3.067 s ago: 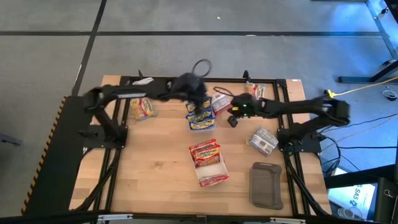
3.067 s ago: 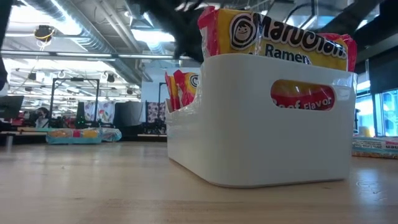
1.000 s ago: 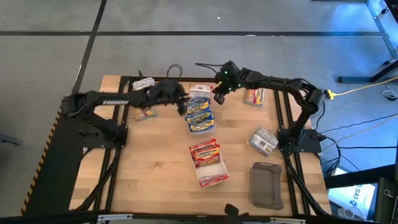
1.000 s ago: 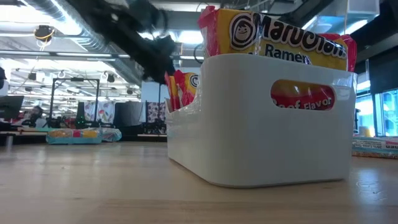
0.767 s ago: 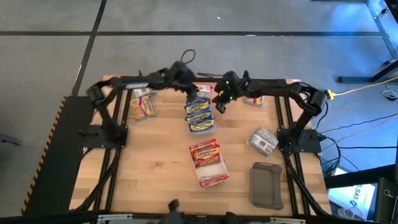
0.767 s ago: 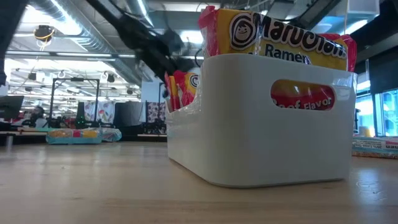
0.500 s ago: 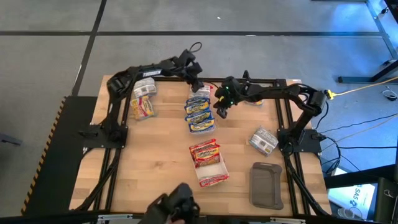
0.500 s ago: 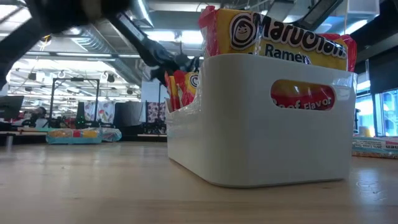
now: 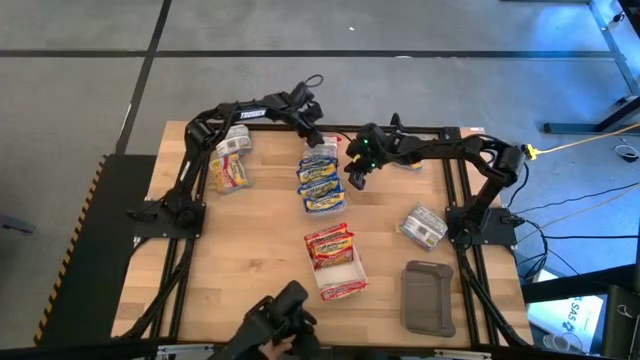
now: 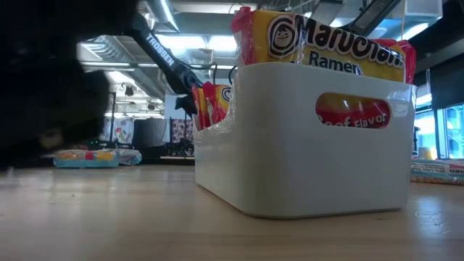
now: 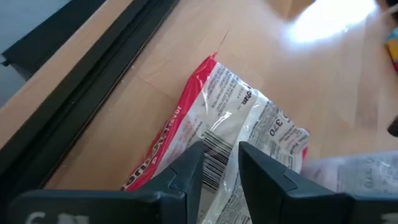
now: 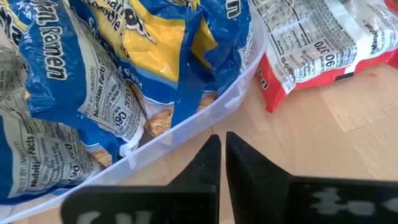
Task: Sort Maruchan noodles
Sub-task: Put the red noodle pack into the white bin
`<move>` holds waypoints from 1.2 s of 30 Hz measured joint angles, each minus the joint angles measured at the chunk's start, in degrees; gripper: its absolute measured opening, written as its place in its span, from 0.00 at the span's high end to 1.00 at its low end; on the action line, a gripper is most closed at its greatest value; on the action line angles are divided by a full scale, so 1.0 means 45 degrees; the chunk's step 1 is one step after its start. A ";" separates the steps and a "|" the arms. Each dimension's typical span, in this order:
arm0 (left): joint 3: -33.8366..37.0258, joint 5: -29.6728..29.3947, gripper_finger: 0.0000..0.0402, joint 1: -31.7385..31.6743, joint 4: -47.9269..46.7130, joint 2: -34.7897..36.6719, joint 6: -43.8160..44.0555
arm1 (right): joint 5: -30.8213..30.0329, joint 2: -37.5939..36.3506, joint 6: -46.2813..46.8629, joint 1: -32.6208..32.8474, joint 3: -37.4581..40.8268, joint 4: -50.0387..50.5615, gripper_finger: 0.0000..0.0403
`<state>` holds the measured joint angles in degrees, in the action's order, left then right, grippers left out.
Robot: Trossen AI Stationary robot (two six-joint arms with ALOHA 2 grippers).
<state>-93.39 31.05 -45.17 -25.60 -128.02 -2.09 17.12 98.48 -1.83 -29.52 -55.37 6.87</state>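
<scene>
My left arm (image 9: 215,125) arches across the upper left of the high view, its gripper (image 11: 221,158) parted just over a red packet (image 11: 217,118). My right gripper (image 12: 221,146), pressed together, hangs beside the clear tray (image 12: 205,115) of blue packets (image 9: 322,180) at upper centre.

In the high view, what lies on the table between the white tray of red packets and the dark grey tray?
Bare wood only: in the high view nothing lies between the white tray and the dark grey tray.
</scene>
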 joint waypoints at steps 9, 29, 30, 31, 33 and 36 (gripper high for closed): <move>0.0022 -0.4835 0.76 -0.0017 -0.3321 0.1223 -0.0088 | 0.0005 -0.0005 0.0000 -0.0005 0.0000 0.0049 0.99; 0.0571 -1.0125 0.76 0.2124 -0.8108 0.3038 0.0325 | 0.0015 -0.0010 -0.0617 -0.0005 0.0000 -0.0282 0.99; 0.0606 -0.9917 0.76 0.1964 -0.7656 0.3175 0.0232 | 0.0013 -0.0010 -0.0617 -0.0005 0.0000 -0.0275 0.99; 0.0727 -0.9549 0.76 0.1731 -0.7009 0.3302 0.0066 | 0.0013 -0.0010 -0.0620 -0.0005 0.0000 -0.0257 0.99; 0.1047 -0.8857 0.76 0.1217 -0.5594 0.3433 -0.0036 | 0.0015 -0.0010 -0.0622 0.0000 0.0000 -0.0253 0.99; 0.1938 -0.7174 0.76 0.0545 -0.3610 0.3428 0.0016 | 0.0015 -0.0010 -0.0622 0.0005 0.0000 -0.0243 0.99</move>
<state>-84.67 -1.23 -42.72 -41.84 -112.59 -2.02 17.19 98.43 -4.62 -29.50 -55.37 5.78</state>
